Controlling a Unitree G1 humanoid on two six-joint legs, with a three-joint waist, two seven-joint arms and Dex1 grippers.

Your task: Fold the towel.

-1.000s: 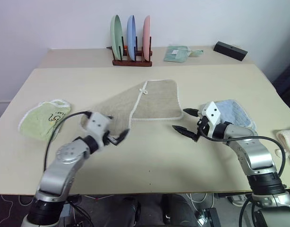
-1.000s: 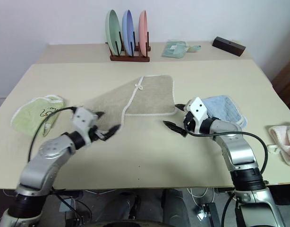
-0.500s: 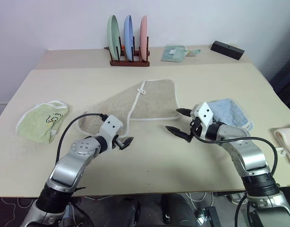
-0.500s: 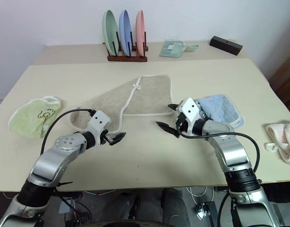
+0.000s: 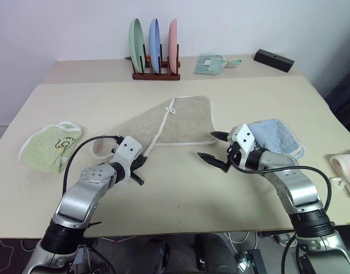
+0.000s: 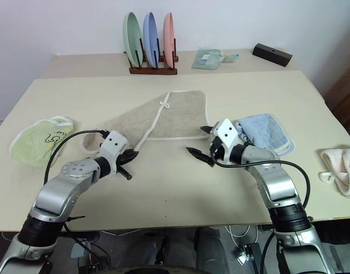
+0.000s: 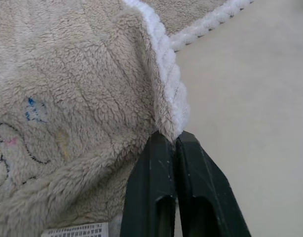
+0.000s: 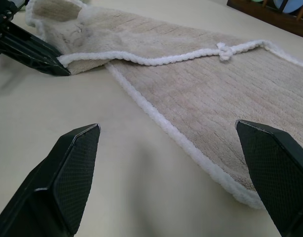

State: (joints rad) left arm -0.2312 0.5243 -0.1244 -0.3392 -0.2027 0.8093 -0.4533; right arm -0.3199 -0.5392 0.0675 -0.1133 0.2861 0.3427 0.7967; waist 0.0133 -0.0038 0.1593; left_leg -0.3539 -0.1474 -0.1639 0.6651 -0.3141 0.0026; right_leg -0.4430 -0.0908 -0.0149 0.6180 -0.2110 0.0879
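Table under my cameras was a broad, pale, smooth slab, with a second one butted behind it. On it, the towel was the biggest cloth: tan looped terry edged in white cord, lying mid-table with one flap already folded over and a small white knotted loop at the fold. In the left wrist view I could see faint coloured stitching on the pile and a white printed tag, its text too small for me to read.

I had the left gripper pinched tight on the towel's white-corded near-left edge. The right gripper hung just off the towel's near-right corner, its fingers spread wide, gripping nothing.

Beside that arm lay a light blue towel, quilted-looking, and at the far left a crumpled light green cloth with white edging and a dark mark I could not make out.

At the back, a wooden rack held three plates on edge: green, blue, pink. Near it sat a folded pale green cloth and a black block.
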